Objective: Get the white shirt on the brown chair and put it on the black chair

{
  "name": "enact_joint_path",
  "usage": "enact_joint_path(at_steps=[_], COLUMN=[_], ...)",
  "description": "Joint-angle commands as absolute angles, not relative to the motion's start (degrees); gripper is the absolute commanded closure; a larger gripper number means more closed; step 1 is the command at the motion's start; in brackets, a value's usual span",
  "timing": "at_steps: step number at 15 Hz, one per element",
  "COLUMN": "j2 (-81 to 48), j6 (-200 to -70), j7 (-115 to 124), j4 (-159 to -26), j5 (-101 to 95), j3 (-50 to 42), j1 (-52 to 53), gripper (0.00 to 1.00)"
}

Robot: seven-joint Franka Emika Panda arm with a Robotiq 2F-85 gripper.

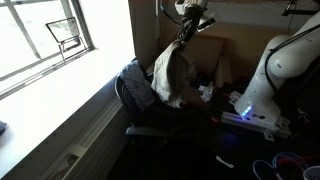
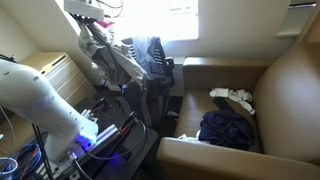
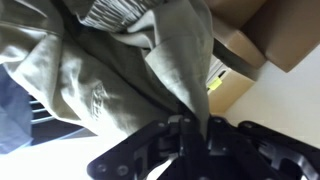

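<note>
**Exterior views**
- In an exterior view, the claw [image 1: 188, 25] sits at the top of the frame. It hangs above the black chair [image 1: 135, 100].
- The white shirt [image 1: 172, 75] hangs from the claw as a long, limp drape of pale woven cloth. Its lower edge reaches down to the chair's backrest and seat area. Whether it touches the seat cannot be determined.
- A darker garment lies over the backrest just beside the shirt.
- The brown chair [image 1: 215, 55] stands behind, with a smooth, padded back.
- The white, rounded shell of the robot arm [image 1: 275, 65] stands to the right.
- In an exterior view from the opposite direction, the shirt [image 2: 120, 62] hangs in creased folds beside the black chair [image 2: 155, 55].
- The brown chair [image 2: 290, 90] has broad, smooth, leather-like arms and back.
- A crumpled dark blue garment [image 2: 228, 130] and a small white cloth [image 2: 233, 97] lie on its seat.

**Wrist view**
- The claw [image 3: 188, 128] has black, angular fingers [image 3: 170, 135]. They are pressed nearly together on a gathered fold of the shirt [image 3: 90, 70], and no gap shows between pads and cloth.
- The fabric is off-white to pale khaki and matte. It is heavily wrinkled, with stitched seams visible.
- A flat-sided brown box [image 3: 275, 35] is visible beyond the shirt
</note>
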State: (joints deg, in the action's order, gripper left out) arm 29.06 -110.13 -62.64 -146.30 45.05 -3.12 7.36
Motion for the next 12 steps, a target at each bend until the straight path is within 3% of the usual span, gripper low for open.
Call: enact_joint_path(at_steps=[1, 4, 5, 6, 8, 9, 12], j2=[33.19, 31.67, 31.32, 31.05, 31.02, 31.13, 28.76], j6=[-116.32, -124.57, -119.22, -120.0, -119.88, -119.88, -126.71], j7=[-72.62, -84.51, -77.82, -79.09, -78.48, -78.36, -88.68], j4=[-152.67, -155.83, -152.8, -153.47, -153.34, -153.29, -152.14], j5=[54.25, 64.53, 60.16, 61.03, 60.87, 60.86, 72.89], j3=[-0.91, 1.01, 1.57, 1.96, 2.11, 2.1, 1.72], j1=[11.03, 12.69, 10.84, 10.91, 10.84, 10.82, 12.76], gripper=[0.98, 0.98, 0.98, 0.91, 0.91, 0.98, 0.98])
